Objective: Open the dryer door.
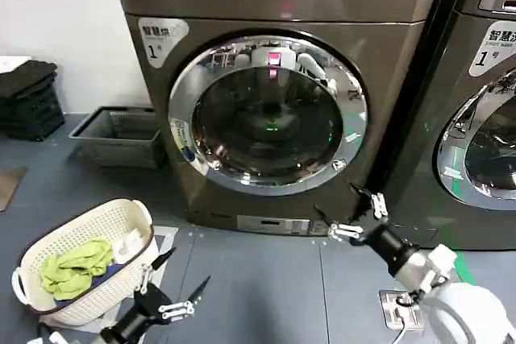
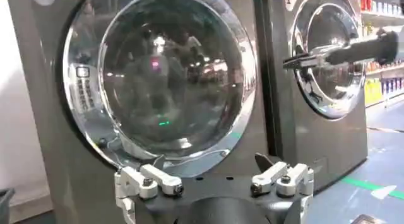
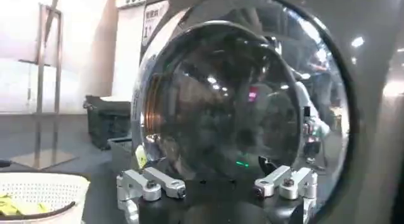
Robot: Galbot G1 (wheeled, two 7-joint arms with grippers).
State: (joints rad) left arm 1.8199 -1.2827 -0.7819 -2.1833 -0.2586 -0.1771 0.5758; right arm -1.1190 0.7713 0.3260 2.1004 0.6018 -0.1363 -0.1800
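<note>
The dryer door (image 1: 268, 114) is a round porthole with a wide chrome ring and dark glass, and it sits shut against the grey machine front. My right gripper (image 1: 336, 201) hovers open just off the door's lower right rim, nothing between its fingers. In the right wrist view the dryer door (image 3: 221, 99) looms close beyond the open right gripper (image 3: 208, 165). My left gripper (image 1: 187, 270) hangs open low on the left, beside the basket and well short of the machine. The left wrist view looks past the open left gripper (image 2: 210, 162) at the dryer door (image 2: 170, 80).
A cream laundry basket (image 1: 48, 239) holding green cloth stands on the floor at front left. A grey bin (image 1: 121, 134) and stacked black crates (image 1: 28, 102) sit left of the dryer. A second, darker machine (image 1: 484, 142) stands to the right. Open floor lies before the dryer.
</note>
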